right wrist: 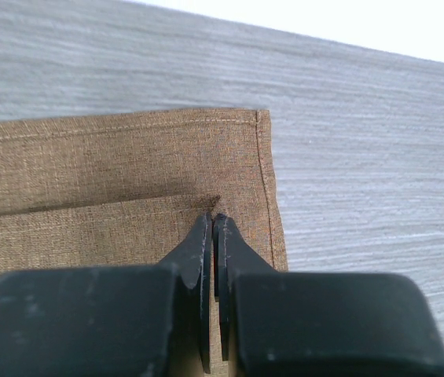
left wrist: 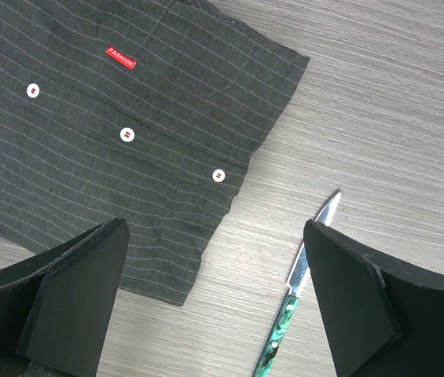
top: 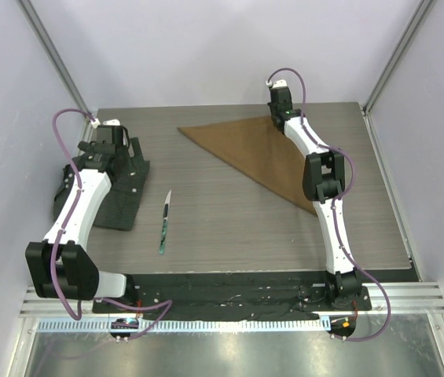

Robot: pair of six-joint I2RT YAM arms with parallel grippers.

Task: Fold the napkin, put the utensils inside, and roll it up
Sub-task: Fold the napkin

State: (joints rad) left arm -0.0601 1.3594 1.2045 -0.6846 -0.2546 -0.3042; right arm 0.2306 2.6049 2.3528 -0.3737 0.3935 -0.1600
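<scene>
Right wrist: right hand pinches napkin corner.

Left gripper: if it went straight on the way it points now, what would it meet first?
Likely the dark shirt's edge, or bare table right beside it; depth is unclear. The left gripper is open and aimed down at that edge. The knife lies off to the side, by one finger.

Napkin is tan-brown, knife handle speckled teal, shirt pinstriped charcoal.
</scene>
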